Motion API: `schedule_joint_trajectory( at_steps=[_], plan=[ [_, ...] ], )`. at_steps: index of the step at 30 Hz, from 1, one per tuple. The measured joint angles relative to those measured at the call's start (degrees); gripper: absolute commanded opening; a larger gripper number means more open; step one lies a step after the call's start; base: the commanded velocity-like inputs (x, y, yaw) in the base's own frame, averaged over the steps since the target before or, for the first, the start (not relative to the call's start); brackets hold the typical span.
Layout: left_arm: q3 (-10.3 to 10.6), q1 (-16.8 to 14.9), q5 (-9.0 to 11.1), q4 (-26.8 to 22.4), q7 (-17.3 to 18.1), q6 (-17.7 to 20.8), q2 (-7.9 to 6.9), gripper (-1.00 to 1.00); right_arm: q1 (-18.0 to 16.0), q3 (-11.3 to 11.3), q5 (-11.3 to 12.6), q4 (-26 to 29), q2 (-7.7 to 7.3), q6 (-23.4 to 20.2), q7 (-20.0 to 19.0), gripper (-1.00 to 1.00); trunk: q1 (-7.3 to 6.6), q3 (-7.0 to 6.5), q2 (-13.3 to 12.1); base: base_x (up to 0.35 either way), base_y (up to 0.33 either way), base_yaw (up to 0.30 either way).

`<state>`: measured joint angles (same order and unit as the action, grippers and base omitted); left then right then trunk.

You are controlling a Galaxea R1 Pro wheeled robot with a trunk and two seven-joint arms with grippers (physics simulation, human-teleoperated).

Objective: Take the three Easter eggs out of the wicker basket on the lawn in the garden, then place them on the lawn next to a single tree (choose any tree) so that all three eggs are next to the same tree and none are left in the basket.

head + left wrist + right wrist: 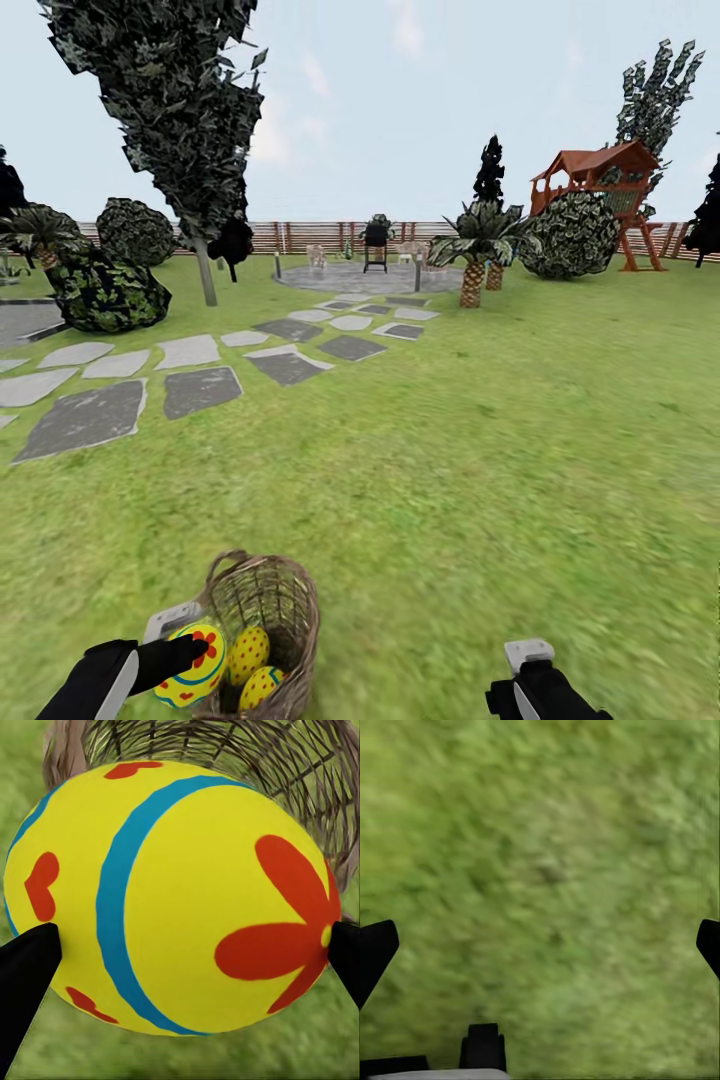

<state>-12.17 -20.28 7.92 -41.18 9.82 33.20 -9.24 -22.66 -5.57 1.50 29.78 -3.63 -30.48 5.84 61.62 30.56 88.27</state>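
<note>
Left wrist view puts a bright yellow egg with a blue band and red flower (172, 896) clamped between the left gripper (180, 952)'s black fingers, just outside the round light-brown wicker basket (285, 600), where the head view shows two more yellow eggs (250, 652) lying inside. A rounded shell held at its edges could slip loose if the arm swings. Head view alone shows the slim-trunked tree (205, 270) far off; the right gripper (540, 945) hangs spread over grass.

We see a grey stepping-stone path (190, 370) leading to a slatted fence (300, 236) and red-roofed playhouse (600, 185) under pale sky.
</note>
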Motion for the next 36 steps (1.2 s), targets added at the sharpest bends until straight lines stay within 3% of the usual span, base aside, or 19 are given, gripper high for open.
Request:
schedule_joint_trajectory(
  at_steps=[7, 10, 12, 14, 16, 18, 19, 21, 26, 28, 31, 34, 36],
  plan=[
    [0.0, 0.0, 0.1, -0.2, 0.1, -0.4, -0.02, -1.00, 0.0, 0.0, 0.0, 0.0, 0.00, 0.0, 0.0, 1.00, -1.56, -1.26, -2.8, -0.130, 0.080, 0.000],
    [-0.5, 0.0, 0.3, -2.6, 0.2, -0.5, -0.23, -1.00, 0.0, 0.0, 0.0, 0.0, 0.00, 0.0, 0.0, 1.00, -2.22, -1.80, -4.0, -0.003, 0.001, 0.000],
    [-1.0, 0.0, 0.4, -3.3, 2.2, -0.7, -0.48, -1.00, 0.0, 0.0, 0.0, 0.0, 0.00, 0.0, 0.0, 1.00, -2.66, -2.16, -4.8, 0.000, 0.000, 0.000],
    [-3.3, 0.0, 0.3, -3.5, 5.6, -1.3, -0.72, -1.00, 0.0, 0.0, 0.0, 0.0, -0.03, 0.0, 0.0, 1.00, -3.10, -2.52, -5.6, 0.000, 0.000, 0.000],
    [-7.6, 0.0, 0.2, -4.1, 8.3, -2.4, -0.81, -1.00, 0.0, 0.1, 0.1, 0.0, -0.08, 0.0, 0.0, 1.00, -3.54, -2.88, -6.4, 0.000, 0.000, 0.000],
    [-12.0, 0.0, -0.2, -4.9, 8.8, -3.9, -0.94, -1.00, 0.0, 0.1, 0.0, 0.0, -0.08, 0.0, 0.0, 1.00, -3.98, -3.23, -7.2, 0.000, 0.000, 0.000],
    [-14.9, 0.0, -0.4, -5.0, 8.5, -7.6, -0.96, -1.00, 0.0, 0.0, 0.0, 0.0, -0.04, 0.0, 0.0, 1.00, -4.20, -3.41, -7.6, 0.000, 0.000, 0.000],
    [-18.0, 0.0, -0.5, -5.0, 7.4, -14.8, -0.97, -1.00, 0.0, 0.0, 0.0, 0.0, -0.06, 0.0, 0.0, 1.00, -4.43, -3.60, -8.0, 0.000, 0.000, 0.000],
    [-19.0, 0.0, -0.5, -4.3, 6.6, -25.9, -0.94, -1.00, 0.0, 0.0, 0.0, -0.1, 0.00, 0.1, 0.0, 1.00, -4.43, -3.60, -8.0, 0.000, 0.000, 0.000],
    [-19.8, 0.0, -0.5, -4.2, 6.6, -26.8, -1.22, -1.00, 0.0, 0.0, 0.0, -0.1, 0.00, 0.1, 0.0, 1.00, -4.43, -3.60, -8.0, 0.000, 0.000, 0.000],
    [-23.0, 0.1, -0.5, -4.2, 6.8, -27.0, -1.32, -1.00, 0.0, 0.0, 0.0, -0.1, 0.03, 0.1, 0.0, 1.00, -4.43, -3.60, -8.0, 0.000, 0.000, 0.000],
    [-23.7, 0.1, -0.5, -4.1, 6.5, -27.3, -1.26, -1.00, 0.0, 0.0, 0.0, -0.1, 0.08, 0.1, 0.0, 1.00, -4.43, -3.60, -8.0, 0.000, 0.000, 0.000],
    [-23.8, 0.0, -0.5, -4.1, 3.9, -27.4, -1.21, -1.00, 0.0, 0.0, 0.0, -0.1, 0.22, 0.1, 0.0, 1.00, -4.43, -3.60, -8.0, 0.000, 0.000, 0.000]
  ],
)
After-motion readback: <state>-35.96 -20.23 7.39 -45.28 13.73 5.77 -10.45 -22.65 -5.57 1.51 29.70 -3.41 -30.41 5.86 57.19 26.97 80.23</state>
